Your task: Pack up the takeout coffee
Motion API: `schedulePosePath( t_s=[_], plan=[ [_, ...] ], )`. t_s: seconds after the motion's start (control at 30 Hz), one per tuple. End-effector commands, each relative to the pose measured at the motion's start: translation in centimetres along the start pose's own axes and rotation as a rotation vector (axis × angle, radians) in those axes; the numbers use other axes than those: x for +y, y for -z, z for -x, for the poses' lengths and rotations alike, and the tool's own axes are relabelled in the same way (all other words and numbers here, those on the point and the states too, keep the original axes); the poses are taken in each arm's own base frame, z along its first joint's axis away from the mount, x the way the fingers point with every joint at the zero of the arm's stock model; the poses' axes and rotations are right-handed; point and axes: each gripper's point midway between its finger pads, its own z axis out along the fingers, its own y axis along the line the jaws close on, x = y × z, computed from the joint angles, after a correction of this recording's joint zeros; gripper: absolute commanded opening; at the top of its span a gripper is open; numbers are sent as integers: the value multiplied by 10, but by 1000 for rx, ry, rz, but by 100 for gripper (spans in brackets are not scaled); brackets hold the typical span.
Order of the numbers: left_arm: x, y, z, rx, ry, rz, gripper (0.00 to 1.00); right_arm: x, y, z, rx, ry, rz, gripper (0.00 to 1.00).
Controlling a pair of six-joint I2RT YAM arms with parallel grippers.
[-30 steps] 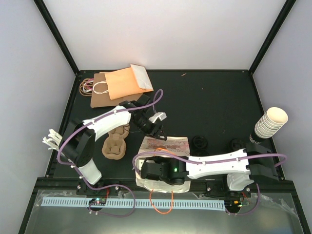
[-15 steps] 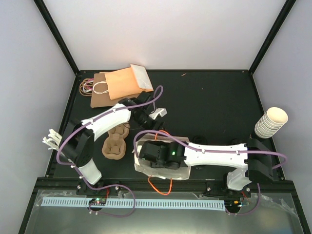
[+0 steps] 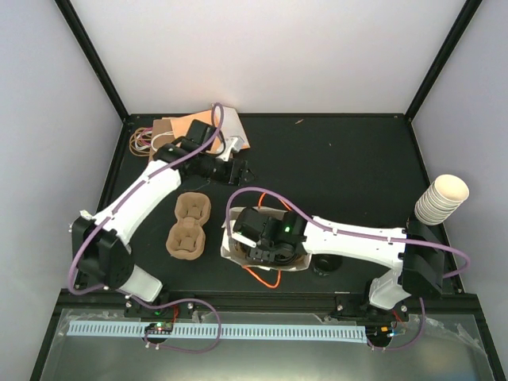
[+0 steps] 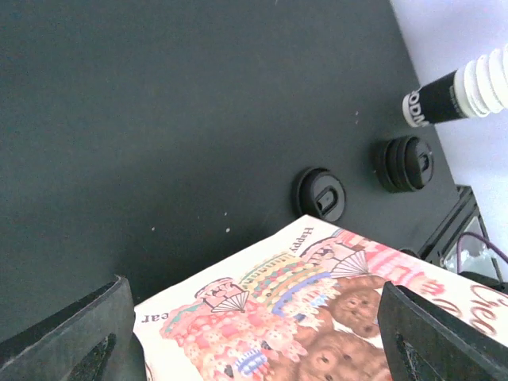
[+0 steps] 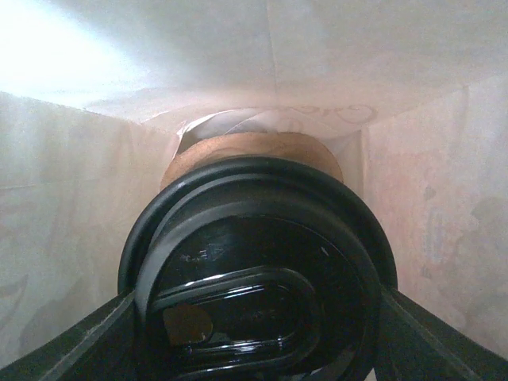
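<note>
We hold our left arm stretched away from its base toward the far left, with the wrist turned to the right. The left gripper is spread wide and empty, its fingers far apart. Our right arm reaches low across to the left with the wrist bent downward, and the right gripper is closed against the sides of the takeout coffee.

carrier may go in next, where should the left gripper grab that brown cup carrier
Grip the brown cup carrier at its narrow waist between the two wells, coming straight down from above, jaws across the short width. It lies flat on the table, and that pinched middle looks slimmest. The left gripper is open and empty.
</note>
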Motion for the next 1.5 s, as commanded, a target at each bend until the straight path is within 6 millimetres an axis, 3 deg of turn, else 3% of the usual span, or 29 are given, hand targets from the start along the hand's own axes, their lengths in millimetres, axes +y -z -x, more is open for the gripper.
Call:
schedulePosePath(
  t_s=[0.0,0.47,0.87,1.23,1.47],
  plan=[
    [-16,43,17,-127,-35,40,87,14,-6,-17,68,-5,121,28],
    [-36,122,3,-298,-101,118,90,-8,-23,-26,88,-88,201,28],
    [-42,146,-20,-310,-105,134,91,-34,-43,-35,97,-154,254,28],
    [-42,160,-35,-319,-108,155,91,-37,-58,-51,139,-177,228,28],
    [-42,158,-39,-315,-102,142,91,-37,-54,-54,143,-166,169,29]
  ],
)
